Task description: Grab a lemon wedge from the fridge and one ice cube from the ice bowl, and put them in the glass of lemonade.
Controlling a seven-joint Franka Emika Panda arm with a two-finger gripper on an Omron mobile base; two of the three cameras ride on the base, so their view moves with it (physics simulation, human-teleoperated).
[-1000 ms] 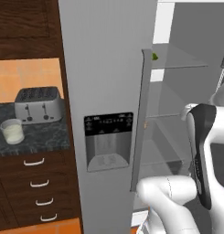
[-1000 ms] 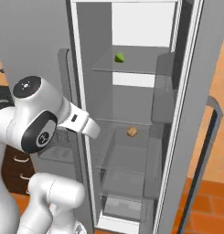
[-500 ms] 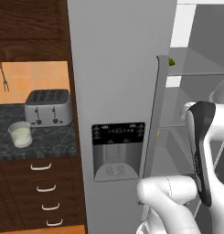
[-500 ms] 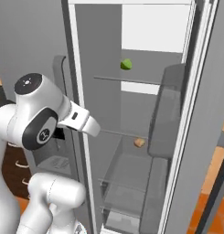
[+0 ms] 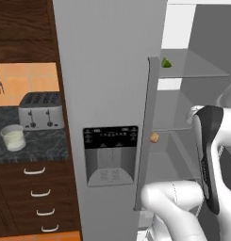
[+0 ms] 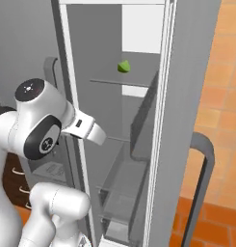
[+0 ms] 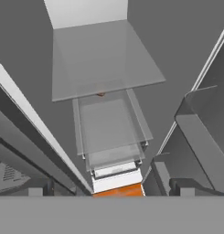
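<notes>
The fridge [image 5: 107, 70] stands with its right side open [image 6: 138, 159]. A small yellow-green lemon wedge [image 5: 167, 63] [image 6: 123, 66] lies on the upper glass shelf. My gripper [image 7: 111, 188] is open, fingertips [image 7: 40, 187] wide apart and nothing between them. It is in front of the fridge opening, below the wedge's shelf, and looks down over lower glass shelves and drawers. The glass of lemonade [image 5: 12, 137] stands on the dark counter left of the fridge. The ice bowl and ice cube are out of view.
A small tan-orange round item [image 5: 155, 137] lies on a lower fridge shelf. A silver toaster [image 5: 40, 110] sits behind the glass. White-handled drawers [image 5: 37, 193] are under the counter. The open fridge door with its long handle [image 6: 201, 183] stands at the right.
The whole picture has shifted: the base has driven, so the fridge interior looks nearer and the counter sits further left. The gripper has stayed open.
</notes>
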